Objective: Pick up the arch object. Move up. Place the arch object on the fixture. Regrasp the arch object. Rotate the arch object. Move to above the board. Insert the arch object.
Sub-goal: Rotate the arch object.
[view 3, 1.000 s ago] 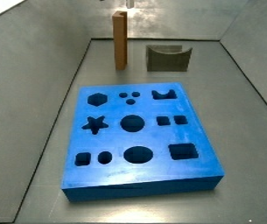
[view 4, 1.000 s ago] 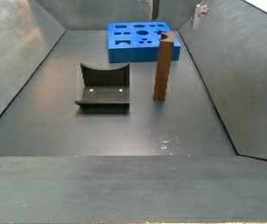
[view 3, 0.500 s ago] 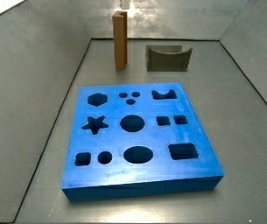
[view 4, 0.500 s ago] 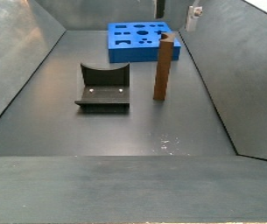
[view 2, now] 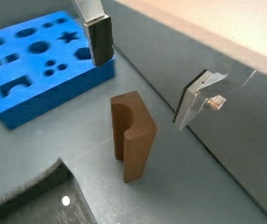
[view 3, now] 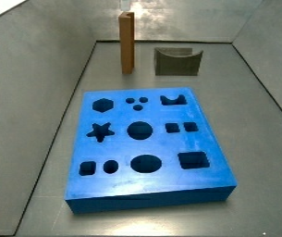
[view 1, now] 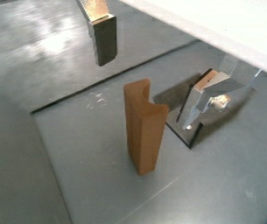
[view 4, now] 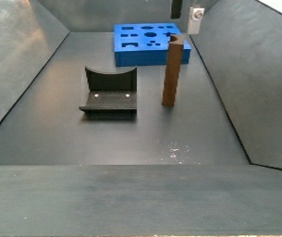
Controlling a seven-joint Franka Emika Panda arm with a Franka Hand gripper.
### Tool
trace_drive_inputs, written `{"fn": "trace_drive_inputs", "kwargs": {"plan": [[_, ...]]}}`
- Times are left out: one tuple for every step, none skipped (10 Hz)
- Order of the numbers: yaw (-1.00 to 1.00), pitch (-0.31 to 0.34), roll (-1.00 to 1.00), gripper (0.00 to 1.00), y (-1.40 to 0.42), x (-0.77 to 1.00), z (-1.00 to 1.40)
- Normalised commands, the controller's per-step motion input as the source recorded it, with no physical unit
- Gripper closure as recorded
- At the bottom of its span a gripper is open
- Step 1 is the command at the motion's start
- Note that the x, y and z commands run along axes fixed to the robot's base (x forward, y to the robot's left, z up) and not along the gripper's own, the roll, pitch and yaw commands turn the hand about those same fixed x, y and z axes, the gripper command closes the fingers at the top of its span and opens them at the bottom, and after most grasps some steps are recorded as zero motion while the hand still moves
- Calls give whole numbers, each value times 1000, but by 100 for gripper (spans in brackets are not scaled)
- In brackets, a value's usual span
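The arch object (view 3: pixel 127 43) is an orange-brown long block standing on end on the floor near the back wall; it also shows in a side view (view 4: pixel 174 74) and in both wrist views (view 1: pixel 144 128) (view 2: pixel 132 136). My gripper (view 1: pixel 153 70) (view 2: pixel 147 68) is open and empty, a little above the arch object's top, with one finger (view 1: pixel 104 37) on each side of it. In a side view the gripper (view 4: pixel 195 15) is just past the block's top. The fixture (view 3: pixel 177 61) (view 4: pixel 108 91) stands beside the arch object. The blue board (view 3: pixel 150 143) (view 4: pixel 150 42) (view 2: pixel 36 61) lies flat.
Grey walls enclose the floor on all sides; the arch object stands close to one wall (view 2: pixel 206 52). A dark corner (view 2: pixel 31 197) shows at the edge of a wrist view; I cannot tell what it is.
The gripper has turned in place above the top of the arch object, still open. The arch object, fixture and board have not moved.
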Motion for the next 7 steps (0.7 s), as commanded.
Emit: {"fn": "trace_drive_inputs", "kwargs": {"plan": [[-713,34,-120,0,11,35,-32],[-545,34,-120,0,11,35,-31],[-307,33,-120,0,11,36,-30],[-174,32,-120,0,0,0,-1000],[-119,10,-119,0,2,20,-1000],[-85,-15,-121,0,2,27,-1000],[-67,-31,-124,0,2,21,-929]]}}
